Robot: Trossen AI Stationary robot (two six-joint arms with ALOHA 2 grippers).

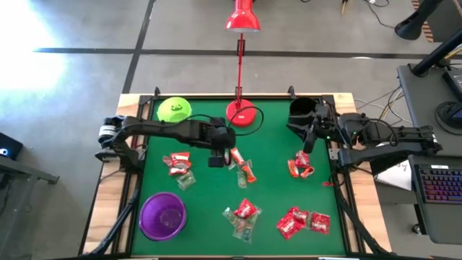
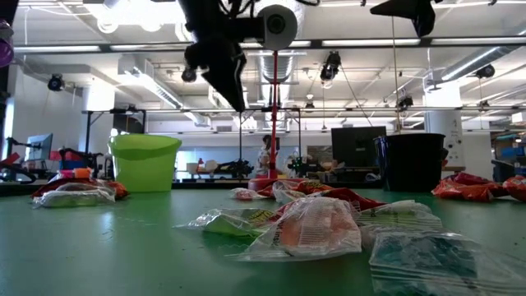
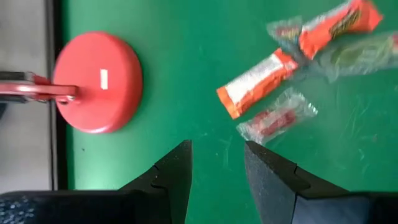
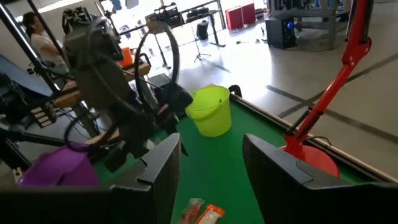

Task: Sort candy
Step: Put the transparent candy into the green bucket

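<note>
The candy lies in small heaps on the green table: red pieces (image 1: 179,165) at the left, orange-and-white ones (image 1: 242,168) in the middle, red ones (image 1: 300,168) at the right, and more (image 1: 244,215) (image 1: 303,221) near the front edge. My left gripper (image 1: 220,155) (image 3: 217,162) hangs open above the table's middle, tilted down, with nothing between its fingers. An orange-and-white candy (image 3: 258,82) and a clear-wrapped red one (image 3: 277,116) lie just beyond its fingertips. My right gripper (image 1: 306,141) (image 4: 211,165) waits open and level at the right edge.
A lime-green cup (image 1: 174,110) stands at the far left, a purple cup (image 1: 162,215) at the near left and a black cup (image 1: 302,110) at the far right. The red lamp's base (image 1: 242,113) sits at the far middle, close to my left gripper.
</note>
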